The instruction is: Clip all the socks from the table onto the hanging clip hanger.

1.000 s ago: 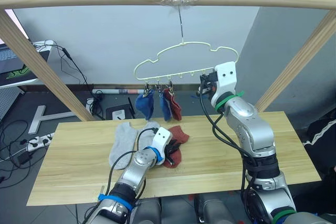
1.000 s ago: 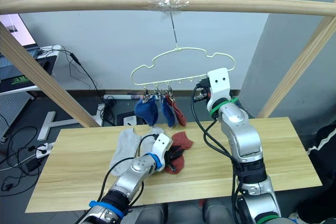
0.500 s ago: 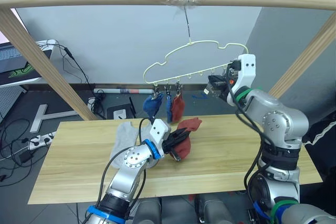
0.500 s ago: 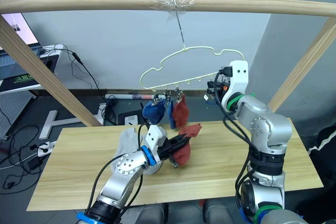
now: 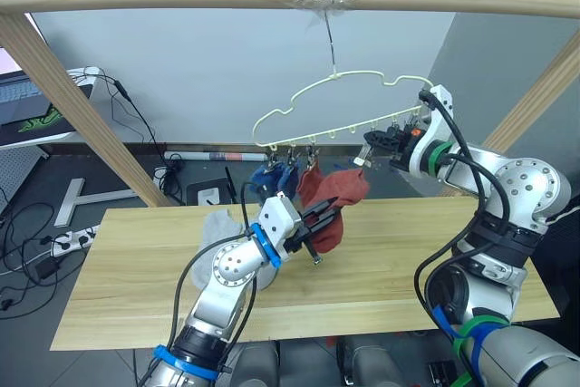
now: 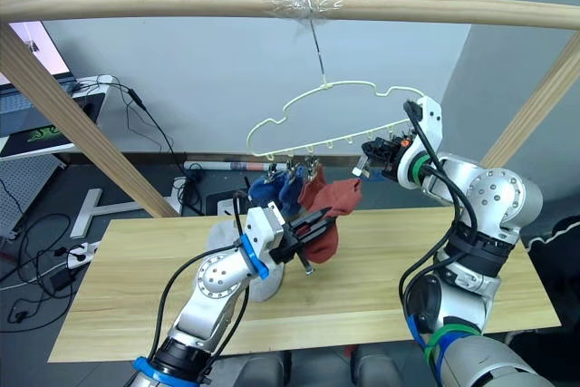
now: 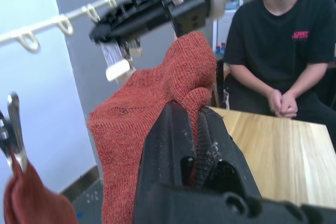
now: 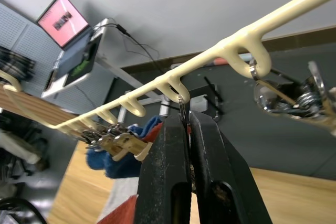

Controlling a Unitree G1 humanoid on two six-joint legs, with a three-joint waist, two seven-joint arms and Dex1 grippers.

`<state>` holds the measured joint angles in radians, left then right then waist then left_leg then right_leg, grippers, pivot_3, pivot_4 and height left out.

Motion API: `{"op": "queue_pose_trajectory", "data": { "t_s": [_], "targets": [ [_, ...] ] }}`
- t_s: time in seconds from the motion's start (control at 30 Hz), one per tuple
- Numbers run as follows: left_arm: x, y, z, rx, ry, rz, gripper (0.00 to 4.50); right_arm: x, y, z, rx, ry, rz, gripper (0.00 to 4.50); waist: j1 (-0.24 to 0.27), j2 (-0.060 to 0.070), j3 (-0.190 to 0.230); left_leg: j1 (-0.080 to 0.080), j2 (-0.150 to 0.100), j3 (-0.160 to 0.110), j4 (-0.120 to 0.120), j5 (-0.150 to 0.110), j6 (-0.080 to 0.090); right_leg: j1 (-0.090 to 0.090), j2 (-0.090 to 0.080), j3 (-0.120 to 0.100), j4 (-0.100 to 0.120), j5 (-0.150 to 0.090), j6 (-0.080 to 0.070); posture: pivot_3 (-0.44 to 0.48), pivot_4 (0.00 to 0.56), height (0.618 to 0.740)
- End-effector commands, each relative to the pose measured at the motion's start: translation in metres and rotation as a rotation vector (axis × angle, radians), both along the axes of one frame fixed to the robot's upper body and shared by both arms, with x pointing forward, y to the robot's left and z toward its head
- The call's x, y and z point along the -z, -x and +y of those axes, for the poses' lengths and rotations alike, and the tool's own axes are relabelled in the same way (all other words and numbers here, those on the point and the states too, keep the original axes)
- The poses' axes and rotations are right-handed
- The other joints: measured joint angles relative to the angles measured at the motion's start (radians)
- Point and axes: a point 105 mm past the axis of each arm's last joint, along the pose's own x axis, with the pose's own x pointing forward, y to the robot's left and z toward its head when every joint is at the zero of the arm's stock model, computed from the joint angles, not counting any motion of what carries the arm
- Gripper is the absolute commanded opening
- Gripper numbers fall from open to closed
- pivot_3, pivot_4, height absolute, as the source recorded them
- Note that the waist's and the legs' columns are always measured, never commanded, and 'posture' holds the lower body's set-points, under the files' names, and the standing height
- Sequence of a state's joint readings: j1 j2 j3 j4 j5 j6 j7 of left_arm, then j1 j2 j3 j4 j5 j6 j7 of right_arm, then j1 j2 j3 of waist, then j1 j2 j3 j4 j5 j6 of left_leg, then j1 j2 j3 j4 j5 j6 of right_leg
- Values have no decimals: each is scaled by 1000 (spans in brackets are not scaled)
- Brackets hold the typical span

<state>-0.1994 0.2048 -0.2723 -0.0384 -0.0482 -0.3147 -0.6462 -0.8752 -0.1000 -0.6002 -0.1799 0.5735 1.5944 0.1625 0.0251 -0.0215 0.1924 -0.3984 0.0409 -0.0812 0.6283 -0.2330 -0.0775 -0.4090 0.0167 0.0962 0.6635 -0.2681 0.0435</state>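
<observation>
Red sock lifted to the hanger for clipping

Nearest, the left tool (image 5: 317, 222) pinches a red sock (image 5: 337, 198) above the worktop (image 5: 136, 292), where grey socks (image 5: 217, 228) remain. Beyond, the right tool (image 5: 373, 144), pressed together, squeezes a clip (image 8: 182, 109) on the hanger (image 5: 340, 106). Next, I judge, the sock's edge must enter that clip.

The red sock (image 7: 152, 114) pinched in the left gripper (image 7: 197, 124) is coarse knit cloth, matt and slightly fuzzy. That gripper's fingers (image 7: 168, 145) are black matt plastic with ribbed pads. The hanger (image 8: 231, 43) above the right gripper (image 8: 188, 129) is smooth, faintly glossy pale coated wire; its clips (image 8: 294, 98) are shiny bare metal. Below both grippers, the table (image 5: 408, 260) is light, matt, grained wood.
</observation>
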Motion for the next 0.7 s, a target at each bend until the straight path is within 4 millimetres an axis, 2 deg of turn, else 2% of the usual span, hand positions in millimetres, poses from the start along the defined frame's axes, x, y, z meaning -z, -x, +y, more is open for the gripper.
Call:
{"op": "queue_pose_trajectory", "data": {
  "t_s": [0.03,0.63,0.7],
  "targets": [
    [-9,2,-6,12,27,-42,30,7,0,-8,38,-13,43,0,0,0,0,0,0,0,0,0,0,0,0,0,0,0,0,100,170,740],
    [-13,-7,-12,-8,46,-68,30,1,4,-3,1,-48,35,0,-3,0,0,0,0,0,0,0,0,0,0,0,0,0,0,91,173,740],
    [-13,-7,-12,-8,45,-68,0,0,7,-2,-27,-43,25,566,-3,0,0,-1,0,0,0,0,0,0,0,0,0,0,0,91,173,740]
  ]
}}
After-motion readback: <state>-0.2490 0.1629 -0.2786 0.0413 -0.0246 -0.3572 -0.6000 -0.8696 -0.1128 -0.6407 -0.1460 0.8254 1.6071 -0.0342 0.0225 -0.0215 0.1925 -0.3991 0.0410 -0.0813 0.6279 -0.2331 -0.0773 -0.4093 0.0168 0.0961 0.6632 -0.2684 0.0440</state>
